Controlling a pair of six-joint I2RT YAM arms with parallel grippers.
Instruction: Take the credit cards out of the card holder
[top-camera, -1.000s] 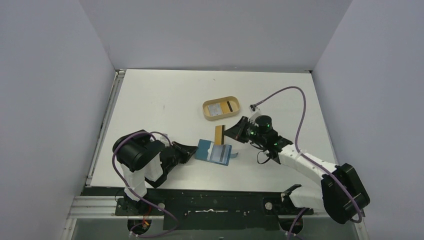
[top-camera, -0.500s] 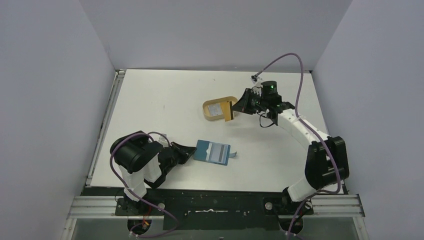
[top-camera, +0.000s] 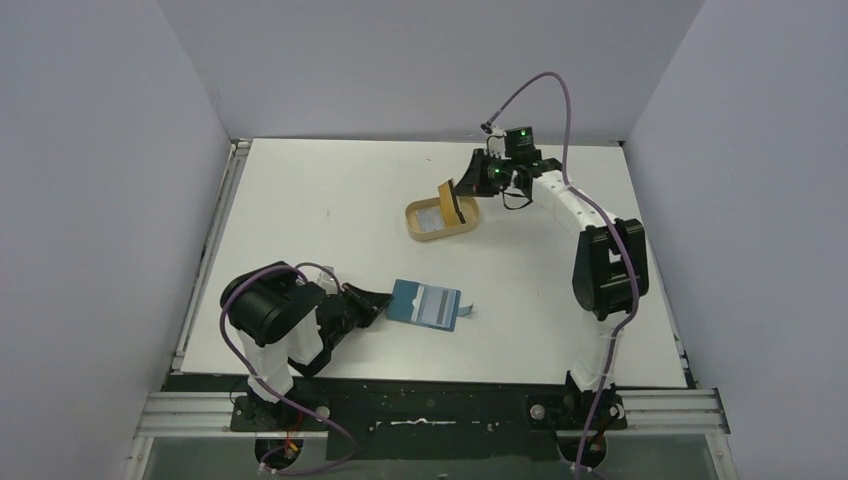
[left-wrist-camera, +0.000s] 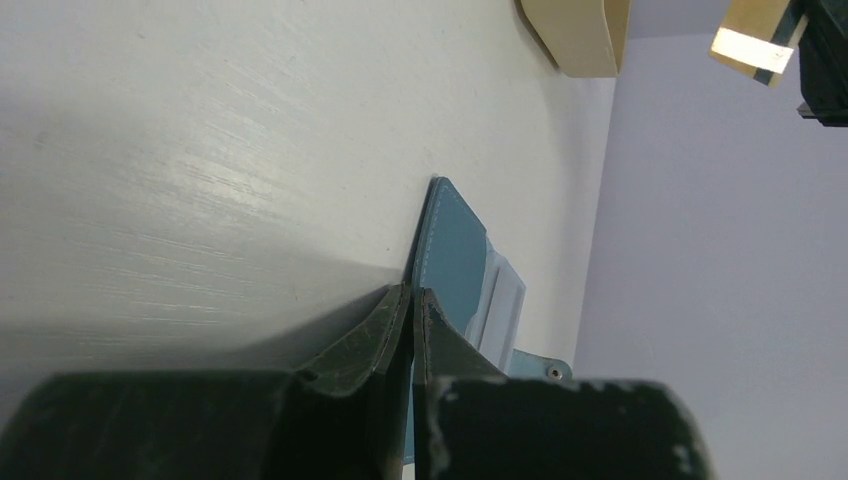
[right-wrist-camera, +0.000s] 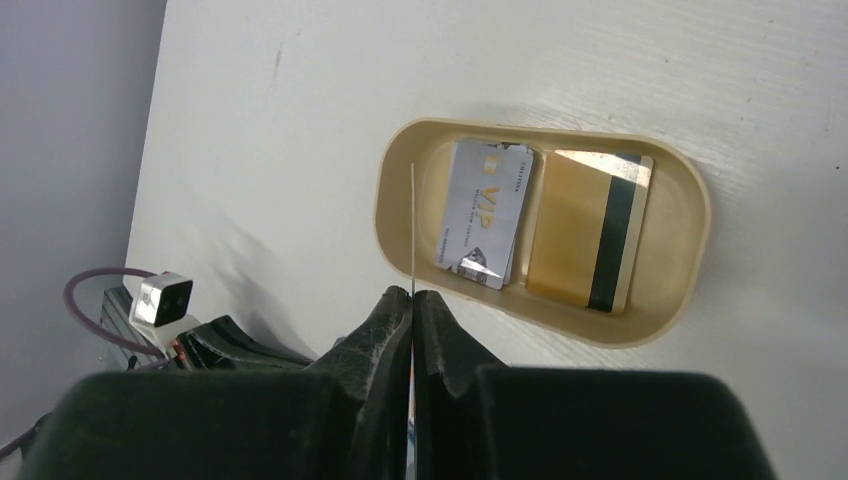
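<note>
Card holder: near end hidden behind the left gripper; a pale card with a darker stripe sits in the slot.
Held card: right wrist view shows only its thin edge; both faces hidden, lower end lost inside the right gripper.
White card: small print too fine to read.
Tray, toward the far edge of the bench: cut by the left wrist picture's top edge.
</note>
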